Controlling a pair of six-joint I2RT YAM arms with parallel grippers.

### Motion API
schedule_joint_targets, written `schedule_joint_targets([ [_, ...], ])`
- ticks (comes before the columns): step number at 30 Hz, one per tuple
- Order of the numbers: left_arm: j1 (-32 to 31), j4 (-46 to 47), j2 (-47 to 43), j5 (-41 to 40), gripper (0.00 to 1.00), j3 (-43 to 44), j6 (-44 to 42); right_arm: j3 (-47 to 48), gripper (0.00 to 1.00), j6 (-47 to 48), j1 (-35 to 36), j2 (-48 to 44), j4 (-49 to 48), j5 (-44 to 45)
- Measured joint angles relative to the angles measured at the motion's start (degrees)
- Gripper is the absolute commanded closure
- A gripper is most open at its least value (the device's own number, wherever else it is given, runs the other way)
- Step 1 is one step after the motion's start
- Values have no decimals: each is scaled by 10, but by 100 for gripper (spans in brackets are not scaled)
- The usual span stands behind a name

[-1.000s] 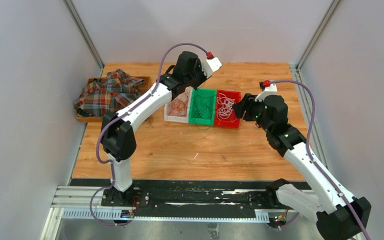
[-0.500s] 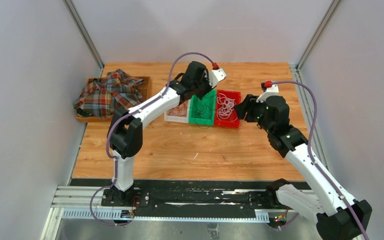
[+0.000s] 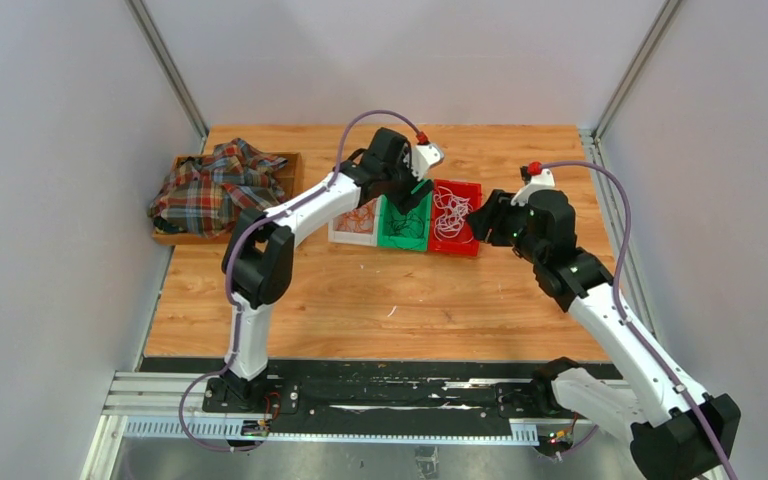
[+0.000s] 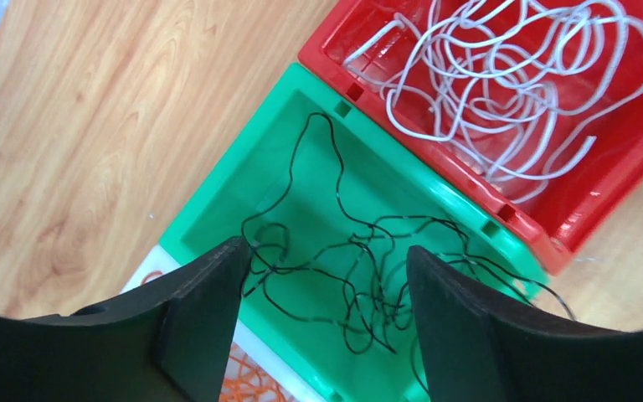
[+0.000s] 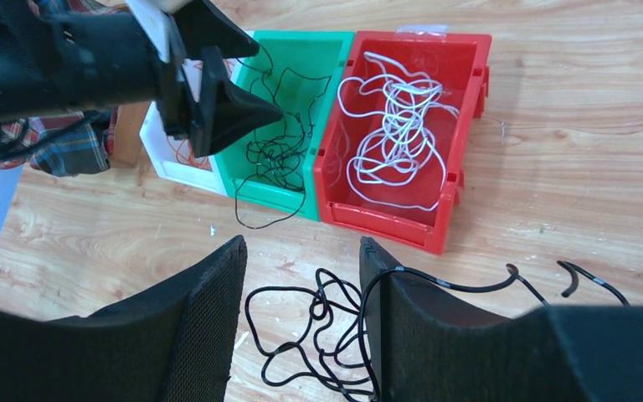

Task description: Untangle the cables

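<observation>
Left jaws (image 4: 326, 251): spread wide, nothing between them; hung above the green bin (image 4: 243, 180).
Right jaws (image 5: 301, 244): spread, gripping nothing; poised over the table (image 3: 410, 300) just to the right of the bins.
Black cable, binned (image 4: 343, 268): tangled loosely in the green bin; one loop spilled over the near wall onto the table.
Black cable, loose (image 5: 318, 318): hung in loops from the right jaws, one strand running off to the right past the right-hand finger.
White cable (image 4: 502, 92): heaped in loops inside the red bin (image 5: 419, 38).
Orange cable (image 4: 251, 381): in the white bin (image 5: 163, 159), mostly hidden behind the left arm.
Bin row: white, green, red from left to right, walls touching, mid-table.
Plaid shirt (image 3: 215, 185): bunched in a wooden tray (image 3: 165, 237) at the left edge of the table, well apart from the bins.
</observation>
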State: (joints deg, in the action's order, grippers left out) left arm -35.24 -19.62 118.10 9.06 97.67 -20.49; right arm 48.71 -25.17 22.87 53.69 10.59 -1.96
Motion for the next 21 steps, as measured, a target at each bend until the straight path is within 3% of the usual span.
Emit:
schedule_joint_targets([
  [12,31,-118,-116,146,3,10,-7,30,47,-36,-2,54,-3,-45],
  [21,31,-179,-170,245,10,-1,-12,49,48,-104,-2,98,-50,-103],
])
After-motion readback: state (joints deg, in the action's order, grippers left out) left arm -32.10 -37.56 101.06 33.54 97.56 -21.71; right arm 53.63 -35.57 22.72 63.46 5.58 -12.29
